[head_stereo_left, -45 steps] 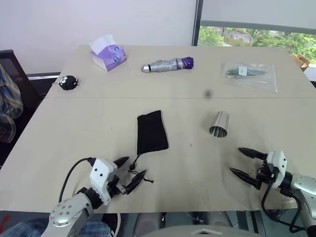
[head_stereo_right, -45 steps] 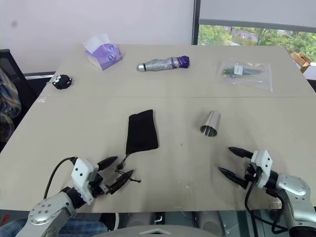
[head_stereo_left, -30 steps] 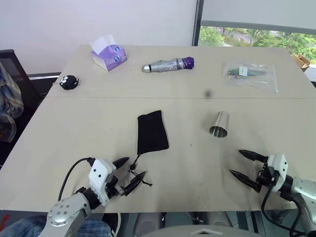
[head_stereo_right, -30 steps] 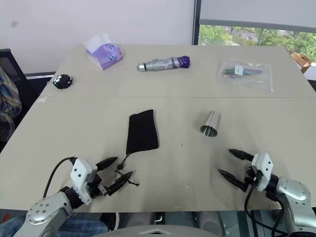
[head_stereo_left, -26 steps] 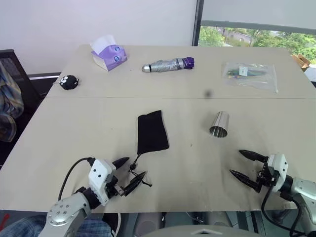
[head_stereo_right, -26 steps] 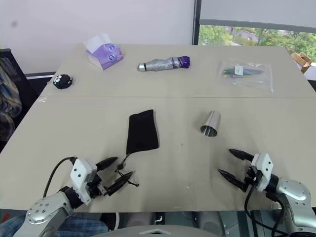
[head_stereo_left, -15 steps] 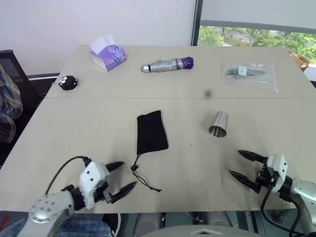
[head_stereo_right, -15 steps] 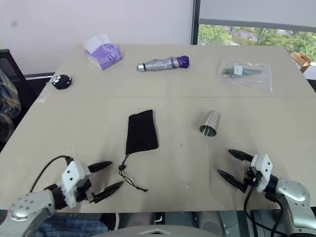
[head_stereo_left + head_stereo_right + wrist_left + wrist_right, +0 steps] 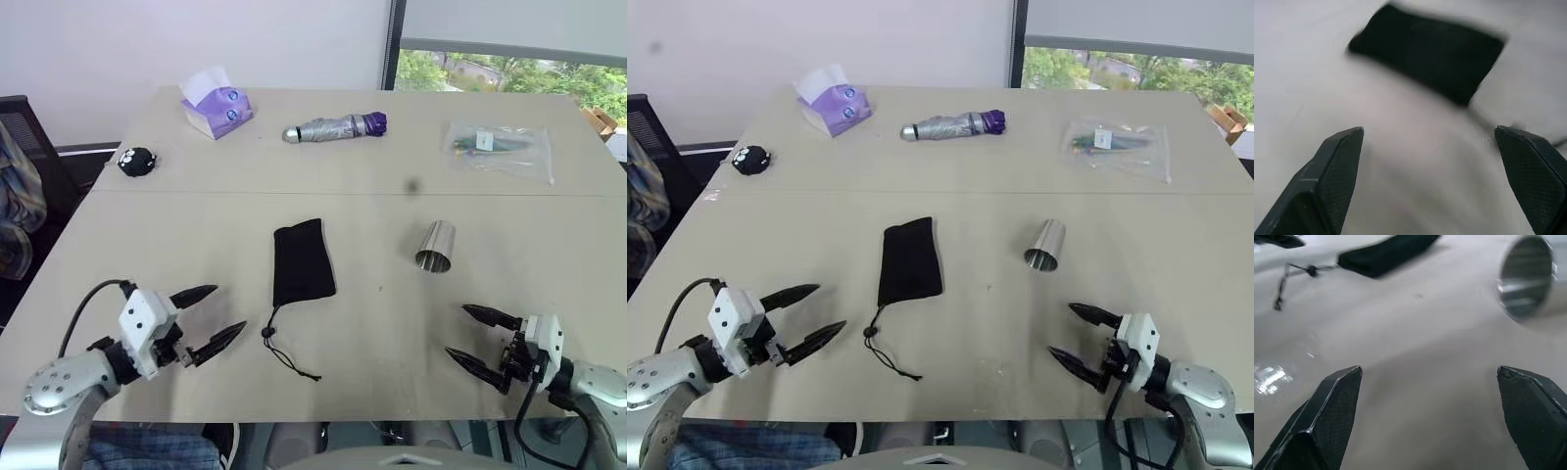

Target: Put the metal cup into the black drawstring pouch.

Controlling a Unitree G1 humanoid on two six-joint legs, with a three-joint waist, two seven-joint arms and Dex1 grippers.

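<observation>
The metal cup (image 9: 435,246) lies on its side right of the table's middle, its open mouth toward me; it also appears in the right wrist view (image 9: 1530,276). The black drawstring pouch (image 9: 302,261) lies flat at the centre, its cord (image 9: 288,354) trailing toward the front edge. My left gripper (image 9: 209,316) hovers open near the front left, left of the cord, holding nothing. My right gripper (image 9: 468,336) is open near the front right, in front of the cup and apart from it. The left wrist view has the pouch (image 9: 1430,54) ahead of the fingers.
At the back of the table (image 9: 147,235) sit a purple tissue pack (image 9: 216,104), a folded silver umbrella with a purple end (image 9: 335,127), a clear plastic bag (image 9: 498,147) and a small black dotted ball (image 9: 136,162). A dark chair (image 9: 18,157) stands at the left.
My left gripper has lifted off the cord and drawn away to the left, leaving the cord stretched out toward the front edge. The right gripper shifted slightly left. Cup and pouch body stayed put.
</observation>
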